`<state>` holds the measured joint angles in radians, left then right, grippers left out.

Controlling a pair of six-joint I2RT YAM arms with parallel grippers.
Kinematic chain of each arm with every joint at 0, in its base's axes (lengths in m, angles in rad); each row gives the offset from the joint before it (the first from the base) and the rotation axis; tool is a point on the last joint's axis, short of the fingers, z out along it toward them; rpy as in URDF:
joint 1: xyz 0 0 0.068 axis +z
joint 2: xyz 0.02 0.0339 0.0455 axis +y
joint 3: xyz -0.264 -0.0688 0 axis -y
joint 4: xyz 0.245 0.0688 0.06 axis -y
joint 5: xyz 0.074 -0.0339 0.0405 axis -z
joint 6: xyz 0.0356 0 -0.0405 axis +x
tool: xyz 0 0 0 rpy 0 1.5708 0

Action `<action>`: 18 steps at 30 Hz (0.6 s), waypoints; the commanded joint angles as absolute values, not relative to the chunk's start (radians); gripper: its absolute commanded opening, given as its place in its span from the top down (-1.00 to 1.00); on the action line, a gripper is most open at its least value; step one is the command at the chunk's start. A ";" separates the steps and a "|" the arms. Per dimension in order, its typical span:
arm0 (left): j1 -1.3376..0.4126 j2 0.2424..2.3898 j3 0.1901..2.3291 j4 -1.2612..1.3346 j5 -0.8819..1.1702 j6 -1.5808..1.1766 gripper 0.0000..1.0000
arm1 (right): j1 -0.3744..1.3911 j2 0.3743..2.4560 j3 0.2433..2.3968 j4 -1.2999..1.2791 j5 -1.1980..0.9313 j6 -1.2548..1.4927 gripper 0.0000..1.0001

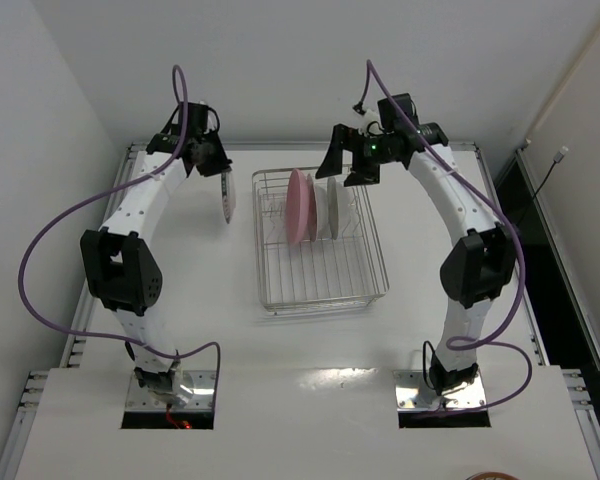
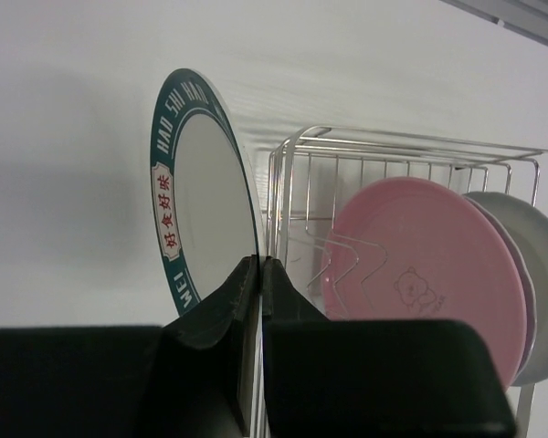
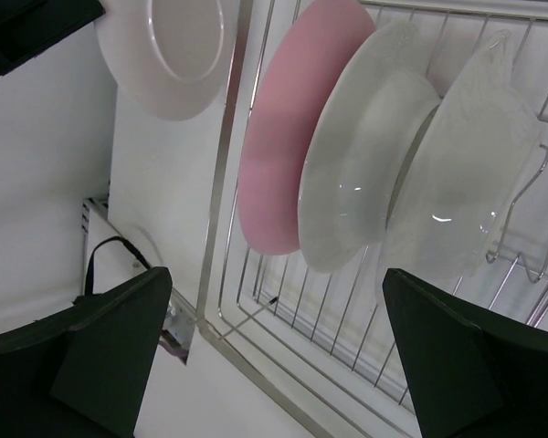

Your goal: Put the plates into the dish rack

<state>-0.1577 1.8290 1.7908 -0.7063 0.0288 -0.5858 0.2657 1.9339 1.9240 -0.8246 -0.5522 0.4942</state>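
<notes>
My left gripper is shut on the rim of the white plate with a dark patterned rim. It holds the plate on edge, in the air, just left of the silver wire dish rack. The left wrist view shows the fingers pinching that plate. A pink plate and two whitish plates stand upright in the rack. My right gripper is open and empty above the rack's far end. It looks down on the pink plate and the whitish plates.
The near half of the rack holds no plates. The white table has raised metal rails at its edges. White walls close in at the left and back. Purple cables loop beside both arms.
</notes>
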 commanded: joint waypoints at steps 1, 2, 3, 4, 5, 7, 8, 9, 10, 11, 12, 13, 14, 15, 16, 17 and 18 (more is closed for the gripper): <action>-0.161 1.792 1.845 -0.611 0.005 -0.600 1.00 | 0.253 1.947 1.963 -0.808 -0.617 0.485 -1.00; -0.161 1.778 1.845 -0.611 0.005 -0.600 1.00 | 0.253 1.947 1.954 -0.808 -0.617 0.485 -1.00; -0.161 1.769 1.845 -0.600 -0.006 -0.600 1.00 | 0.253 1.947 1.954 -0.808 -0.617 0.485 -1.00; -0.161 1.769 1.845 -0.600 -0.006 -0.600 1.00 | 0.253 1.947 1.954 -0.818 -0.617 0.485 -1.00; -0.161 1.769 1.854 -0.600 -0.015 -0.609 1.00 | 0.244 1.947 1.954 -0.818 -0.626 0.485 -1.00; -0.161 1.746 1.855 -0.591 0.006 -0.623 1.00 | 0.244 1.947 1.954 -0.818 -0.626 0.476 -1.00; -0.161 1.727 1.842 -0.575 0.023 -0.623 1.00 | 0.244 1.938 1.942 -0.818 -0.626 0.476 -1.00; -0.161 1.706 1.830 -0.552 0.059 -0.635 1.00 | 0.244 1.922 1.927 -0.818 -0.626 0.476 -1.00; -0.161 1.694 1.830 -0.540 0.078 -0.647 1.00 | 0.244 1.922 1.918 -0.818 -0.626 0.476 -1.00; -0.161 1.681 1.818 -0.531 0.092 -0.647 1.00 | 0.235 1.907 1.908 -0.818 -0.626 0.476 -1.00; -0.161 1.671 1.818 -0.531 0.103 -0.659 1.00 | 0.235 1.907 1.890 -0.818 -0.615 0.476 -1.00; -0.161 1.660 1.818 -0.517 0.116 -0.669 1.00 | 0.235 1.895 1.881 -0.818 -0.615 0.476 -1.00; -0.161 1.639 1.818 -0.506 0.117 -0.669 1.00 | 0.226 1.882 1.881 -0.818 -0.615 0.466 -1.00; -0.161 1.628 1.818 -0.506 0.117 -0.669 1.00 | 0.225 1.882 1.858 -0.818 -0.615 0.466 -1.00; -0.161 1.618 1.818 -0.496 0.126 -0.669 1.00 | 0.225 1.872 1.858 -0.818 -0.604 0.466 -1.00; -0.161 1.609 1.818 -0.482 0.142 -0.669 1.00 | 0.225 1.861 1.846 -0.818 -0.604 0.466 -1.00; -0.161 1.594 1.818 -0.471 0.156 -0.678 1.00 | 0.216 1.861 1.836 -0.818 -0.604 0.466 -1.00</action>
